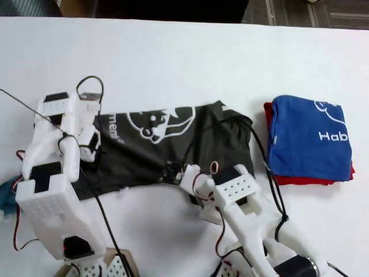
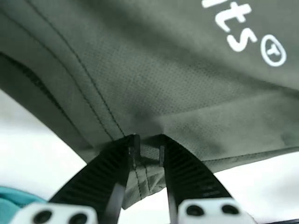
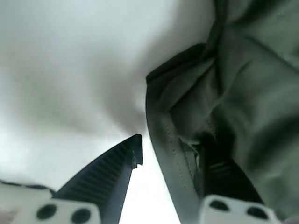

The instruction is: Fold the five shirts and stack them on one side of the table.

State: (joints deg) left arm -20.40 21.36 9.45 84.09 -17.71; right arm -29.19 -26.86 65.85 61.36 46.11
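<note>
A dark grey shirt [image 1: 173, 144] with white print lies spread across the middle of the table. My left gripper [image 1: 91, 147] is at its left edge, shut on a pinched fold of the hem [image 2: 147, 158]. My right gripper [image 1: 183, 175] sits at the shirt's front edge; its jaws stand open, one finger [image 3: 126, 161] over bare table and the other beneath a fold of the dark grey shirt [image 3: 224, 93], with the hem between them. A folded blue shirt [image 1: 311, 138] rests on a folded red shirt [image 1: 305, 180] at the right.
A bit of teal cloth [image 1: 6, 193] shows at the table's left edge, also teal cloth [image 2: 11, 200] beside my left gripper. Cables trail over the dark shirt. The white table [image 1: 173, 57] runs bare behind the shirts.
</note>
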